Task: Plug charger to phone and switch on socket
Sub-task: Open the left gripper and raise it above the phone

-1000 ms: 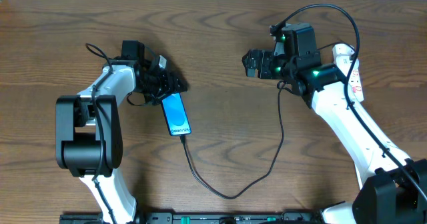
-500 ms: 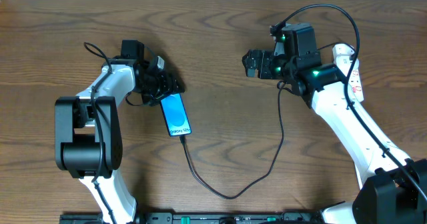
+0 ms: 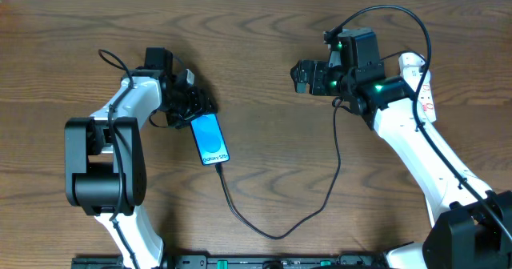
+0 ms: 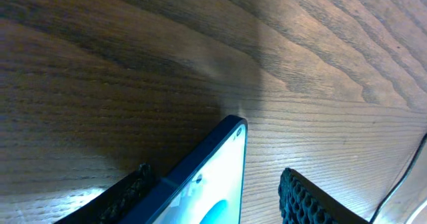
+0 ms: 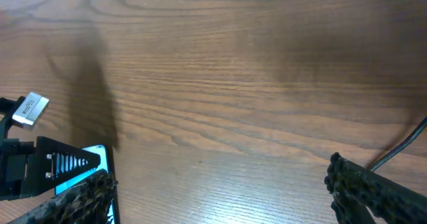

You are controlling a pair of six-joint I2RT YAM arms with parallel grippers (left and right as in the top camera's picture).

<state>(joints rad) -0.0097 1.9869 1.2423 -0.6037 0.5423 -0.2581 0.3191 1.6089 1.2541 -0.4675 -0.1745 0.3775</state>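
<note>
Left gripper straddles the phone's top end. Not clamped: one finger sits against the phone's edge, and there's a visible gap to the other. The charger tip sits at the phone's end farthest from those fingers. I can't tell if it's seated. Right gripper is spread wide with nothing between the fingers, well apart from the phone. The socket is behind it, beside the right arm.
</note>
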